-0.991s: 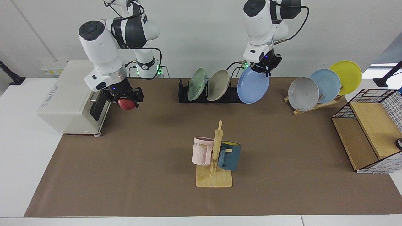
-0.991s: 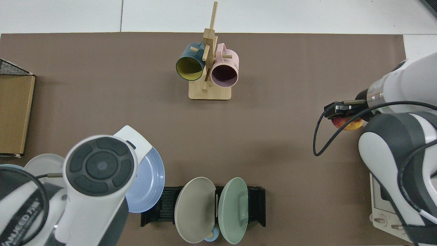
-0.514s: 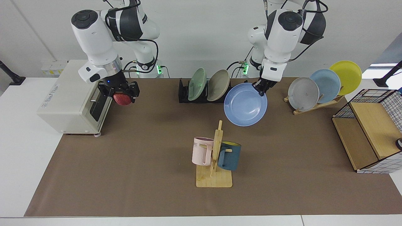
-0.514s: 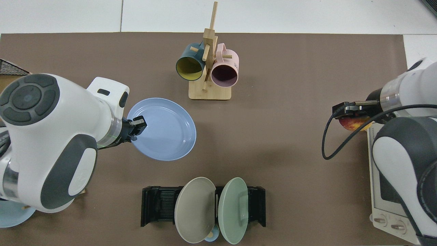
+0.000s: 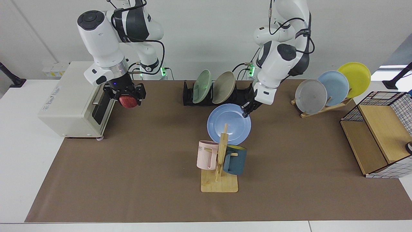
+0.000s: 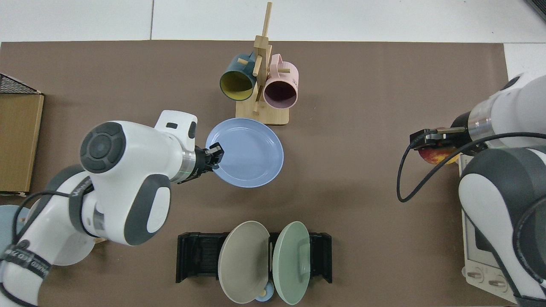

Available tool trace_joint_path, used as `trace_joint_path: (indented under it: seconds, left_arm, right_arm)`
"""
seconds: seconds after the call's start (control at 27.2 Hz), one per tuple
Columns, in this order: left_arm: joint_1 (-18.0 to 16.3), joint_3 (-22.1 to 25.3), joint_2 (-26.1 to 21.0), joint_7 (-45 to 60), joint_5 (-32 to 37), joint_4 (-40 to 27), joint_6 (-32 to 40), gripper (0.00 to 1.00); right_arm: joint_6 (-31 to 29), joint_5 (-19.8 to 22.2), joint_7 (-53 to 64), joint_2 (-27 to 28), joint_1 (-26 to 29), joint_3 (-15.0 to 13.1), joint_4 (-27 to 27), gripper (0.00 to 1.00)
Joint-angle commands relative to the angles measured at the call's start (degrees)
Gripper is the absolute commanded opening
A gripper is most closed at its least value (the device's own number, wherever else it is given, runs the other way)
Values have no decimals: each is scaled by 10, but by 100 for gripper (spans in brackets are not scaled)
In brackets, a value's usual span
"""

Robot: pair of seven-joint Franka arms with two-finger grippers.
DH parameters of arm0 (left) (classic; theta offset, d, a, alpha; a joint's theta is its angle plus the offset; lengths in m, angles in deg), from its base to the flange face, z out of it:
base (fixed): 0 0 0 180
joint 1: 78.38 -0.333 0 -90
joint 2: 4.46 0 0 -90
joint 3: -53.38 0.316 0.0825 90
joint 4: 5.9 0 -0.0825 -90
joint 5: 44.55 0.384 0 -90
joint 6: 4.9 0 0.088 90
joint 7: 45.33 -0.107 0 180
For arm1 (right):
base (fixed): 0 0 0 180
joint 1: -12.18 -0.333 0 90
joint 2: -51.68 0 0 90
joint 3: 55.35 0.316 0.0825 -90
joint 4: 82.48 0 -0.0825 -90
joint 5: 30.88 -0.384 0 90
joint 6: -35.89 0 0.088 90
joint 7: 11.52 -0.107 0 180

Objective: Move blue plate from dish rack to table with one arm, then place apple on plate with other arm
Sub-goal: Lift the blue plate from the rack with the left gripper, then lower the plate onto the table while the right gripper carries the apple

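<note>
My left gripper (image 5: 244,112) (image 6: 214,153) is shut on the rim of the blue plate (image 5: 230,124) (image 6: 249,155), holding it nearly flat low over the brown mat of the table (image 5: 145,161), between the dish rack (image 5: 186,96) (image 6: 196,256) and the mug tree. My right gripper (image 5: 127,96) (image 6: 435,143) is shut on the apple (image 5: 128,101) (image 6: 437,155), red with yellow patches, hanging above the mat beside the white oven. I cannot tell whether the plate touches the mat.
A beige plate (image 5: 223,87) and a pale green plate (image 5: 202,86) stand in the rack. The wooden mug tree (image 5: 220,161) holds a pink and a teal mug just in front of the plate. The white oven (image 5: 69,103), a wooden plate stand (image 5: 325,108) and a wire basket (image 5: 379,132) line the sides.
My left arm has carried the blue plate from beside the rack down toward the mug tree, tipping it from upright to nearly flat. The right gripper with the apple has shifted only slightly.
</note>
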Motion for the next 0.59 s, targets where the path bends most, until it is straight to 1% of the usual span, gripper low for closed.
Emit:
trace_joint_path:
  seconds: [0.0, 0.07, 0.15, 0.37, 0.4, 0.44, 0.48, 0.55]
  left_arm:
    - [24, 3, -20, 13, -4, -36, -73, 0]
    - [30, 3, -40, 14, -4, -34, -82, 0]
    - [39, 4, -42, 13, 1, -36, -82, 0]
    - [46, 4, -41, -1, 5, -60, -85, 0]
    - [46, 4, -42, -1, 5, -61, -88, 7]
    - [46, 4, -42, -1, 5, -62, -92, 18]
    - [46, 4, -42, -1, 5, -63, -96, 31]
    - [46, 5, -42, 0, 5, -64, -96, 62]
  right_arm:
    - [6, 0, 14, -12, -3, 3, 10, 7]
    - [6, 0, 17, -14, -11, 3, 11, 7]
    - [5, 0, 18, -16, -20, 2, 13, 7]
    - [2, 1, 18, -18, -48, 3, 14, 7]
    - [2, 1, 18, -18, -54, 2, 14, 7]
    - [2, 1, 19, -18, -57, 3, 14, 7]
    - [2, 1, 21, -18, -62, 3, 14, 7]
    - [2, 0, 21, -21, -76, 3, 15, 7]
